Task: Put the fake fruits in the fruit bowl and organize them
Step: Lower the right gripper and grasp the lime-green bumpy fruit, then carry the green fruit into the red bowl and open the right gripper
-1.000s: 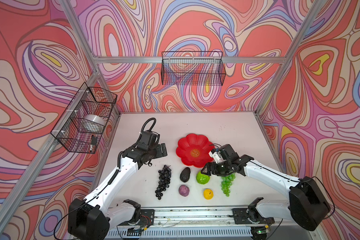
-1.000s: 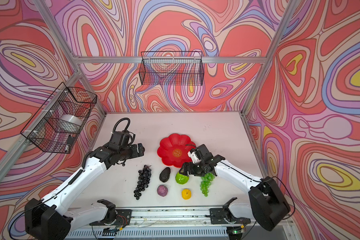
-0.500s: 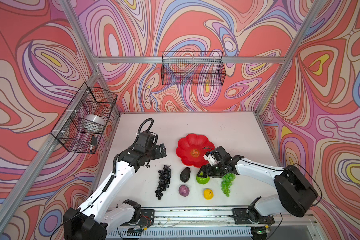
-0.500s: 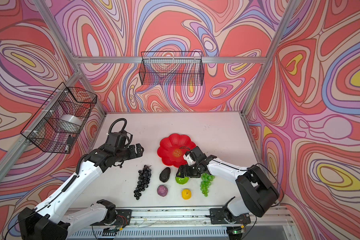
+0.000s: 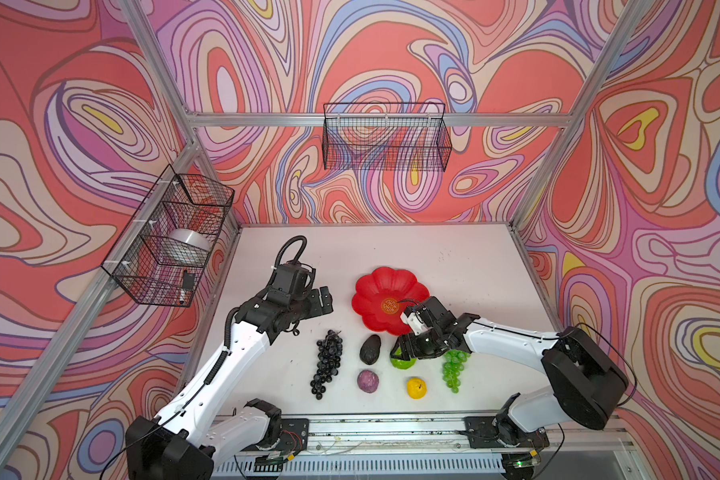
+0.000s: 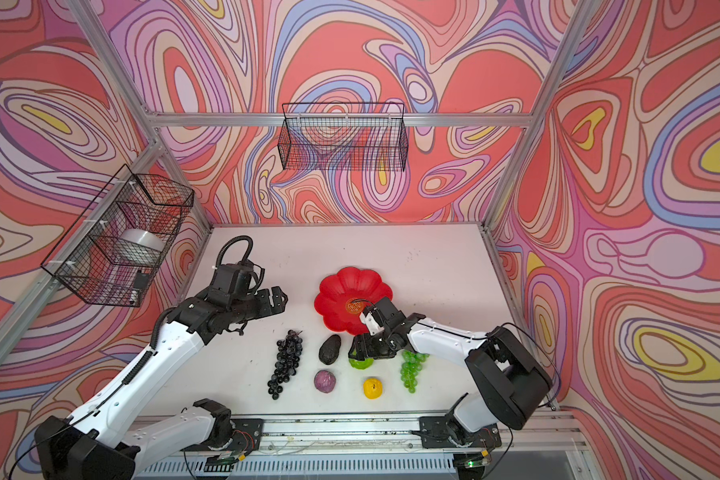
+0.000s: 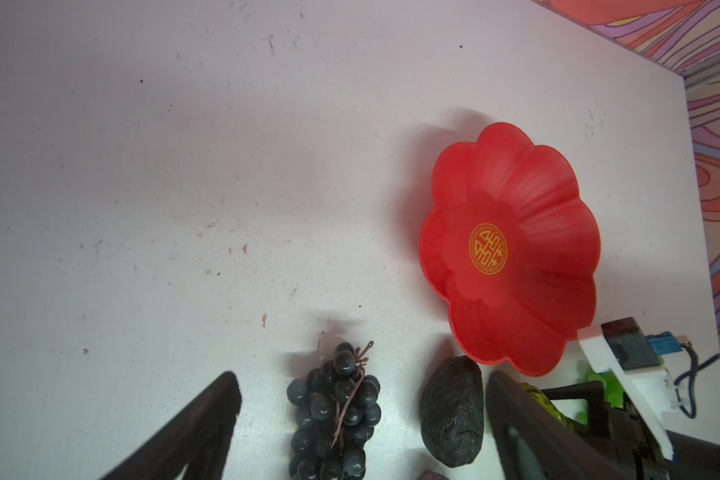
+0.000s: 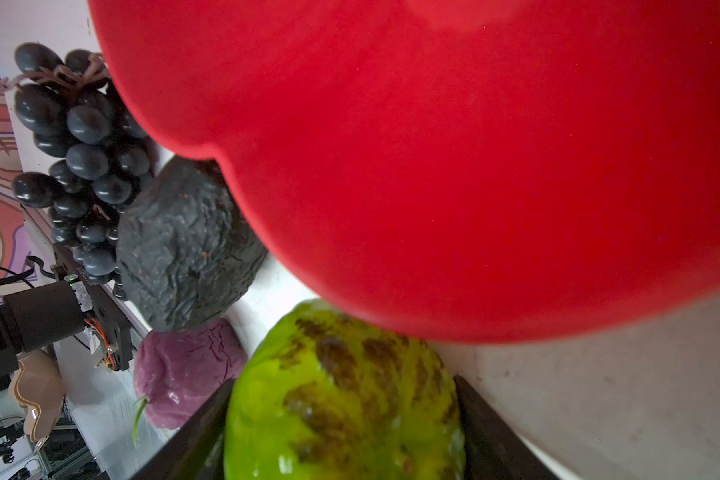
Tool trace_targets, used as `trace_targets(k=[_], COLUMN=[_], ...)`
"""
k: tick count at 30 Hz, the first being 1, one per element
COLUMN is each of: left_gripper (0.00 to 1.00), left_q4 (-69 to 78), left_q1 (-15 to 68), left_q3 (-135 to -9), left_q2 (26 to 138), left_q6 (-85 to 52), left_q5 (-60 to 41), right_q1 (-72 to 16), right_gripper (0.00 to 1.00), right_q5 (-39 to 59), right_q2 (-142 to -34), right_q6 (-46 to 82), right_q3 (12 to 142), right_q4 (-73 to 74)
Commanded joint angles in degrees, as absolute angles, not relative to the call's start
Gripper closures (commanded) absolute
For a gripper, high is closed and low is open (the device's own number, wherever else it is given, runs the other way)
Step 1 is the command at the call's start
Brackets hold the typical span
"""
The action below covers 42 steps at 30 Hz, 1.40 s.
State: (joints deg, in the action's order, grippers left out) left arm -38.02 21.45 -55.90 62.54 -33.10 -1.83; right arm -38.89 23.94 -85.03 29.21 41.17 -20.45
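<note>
The green fruit (image 8: 350,415) lies on the worktop (image 5: 454,257) just near of the red bowl (image 5: 371,286), with the avocado (image 5: 369,349) on its left and the green grapes (image 5: 454,368) on its right. The right gripper (image 8: 341,384) straddles it, a finger at each flank; whether they are pressing I cannot tell. It looks like hollow plastic: light, stiff, glossy and lumpy, so an off-centre pinch would likely make it slip out. The best hold is low across its widest middle, with modest force. The bowl's rim is just beside it, so lift straight up first. The left gripper (image 5: 323,297) hovers wide and empty, left of the bowl.
</note>
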Motion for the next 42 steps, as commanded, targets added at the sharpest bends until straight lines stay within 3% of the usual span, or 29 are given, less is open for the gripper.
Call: trace_targets(k=[1, 6, 20, 31, 42], left_gripper=[0.05, 0.05, 0.04, 0.04, 0.03], left_q4=[-40.60, -40.69, -40.80, -42.03, -43.64], left_q1=[21.72, 21.72, 21.73, 21.79, 21.70], left_q3=[-56.32, -56.25, -55.93, -52.66, -53.51], left_q2=[61.26, 61.13, 60.04, 55.40, 53.69], left_q6=[-33.79, -33.69, -33.04, -33.64, -33.25], left_q5=[-0.49, 0.95, 6.51, 7.84, 9.56], right_q1=[-40.07, -40.17, -40.08, -35.47, -30.77], right_gripper=[0.39, 0.51, 0.54, 0.55, 0.53], right_q5=[20.56, 19.18, 13.00, 2.76, 3.09], right_q2=[-83.42, -80.51, -72.33, -91.64, -105.39], right_q6=[29.69, 29.70, 28.33, 12.58, 10.64], right_q3=[41.32, 40.86, 52.34, 74.95, 78.33], right_q4=[-21.68, -23.69, -37.27, -40.45, -31.42])
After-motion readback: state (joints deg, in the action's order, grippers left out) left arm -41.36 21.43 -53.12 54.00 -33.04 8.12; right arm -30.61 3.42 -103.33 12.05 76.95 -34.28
